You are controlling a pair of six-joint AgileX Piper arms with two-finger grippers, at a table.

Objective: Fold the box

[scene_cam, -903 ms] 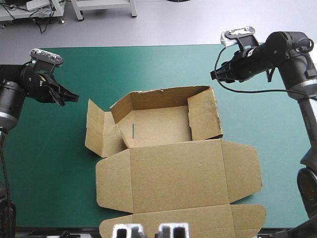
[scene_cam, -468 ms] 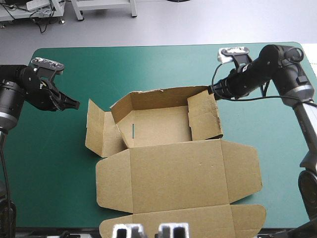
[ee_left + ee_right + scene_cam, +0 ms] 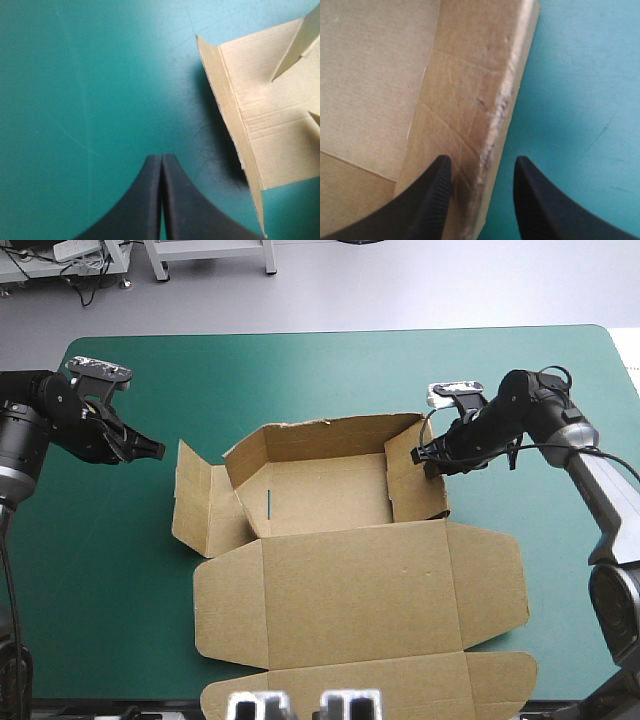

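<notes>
There is one brown box (image 3: pixel 350 570) on one teal-green-covered table (image 3: pixel 300 380). Two grippers are in sight, the left gripper (image 3: pixel 155 449) and the right gripper (image 3: pixel 420 458). Each has two black fingers (image 3: pixel 145 200), four in all: one pair pressed together, one pair standing apart.

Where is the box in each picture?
High view: the box lies mid-table, with its lid flat toward the near edge.
Left wrist view: its left flap stands ahead of and beside the shut left gripper, apart from it.
Right wrist view: its right wall runs between the fingers of the open right gripper.
Shared landmark: the teal-green cover beside the box.
</notes>
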